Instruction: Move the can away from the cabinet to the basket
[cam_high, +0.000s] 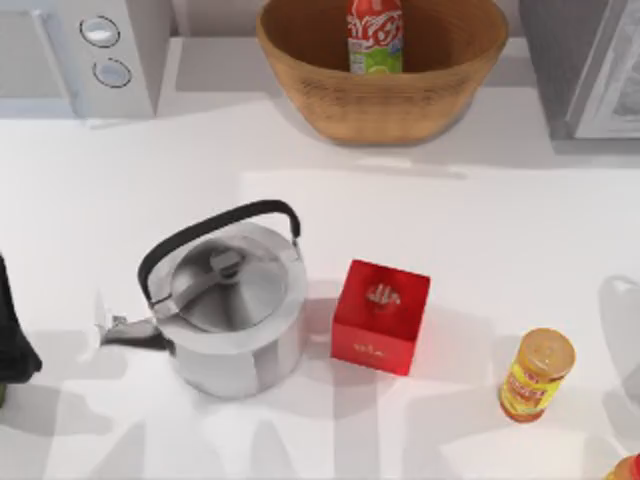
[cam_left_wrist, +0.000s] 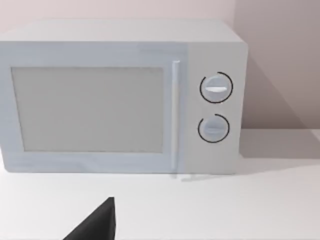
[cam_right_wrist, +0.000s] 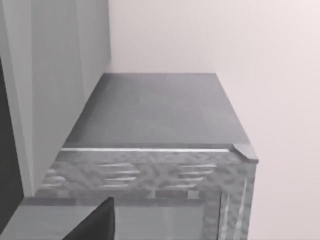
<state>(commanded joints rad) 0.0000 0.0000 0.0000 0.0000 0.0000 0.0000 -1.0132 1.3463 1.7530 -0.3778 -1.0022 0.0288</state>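
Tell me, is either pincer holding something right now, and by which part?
Nothing looks held. The can stands upright in the basket with no pincer on it, and the left arm sits at the table's left edge, away from everything.

A rendered kitchen counter: a plain white table (cam_high: 500, 230) set against a pale wall, with a white microwave (cam_high: 90, 50) bearing two round knobs at the back left and a grey cabinet (cam_high: 590, 60) at the back right. Between them stands a wooden basket (cam_high: 440, 90) with a red can (cam_high: 375, 35) upright inside, and nearer the front sit a steel kettle (cam_high: 235, 310) with a black handle, a red box (cam_high: 380, 315) and an orange-yellow can (cam_high: 537, 375). The flat, evenly lit surfaces and the dark robot arm (cam_high: 12, 340) at the left edge mark it as a simulated kitchen rather than a real one.
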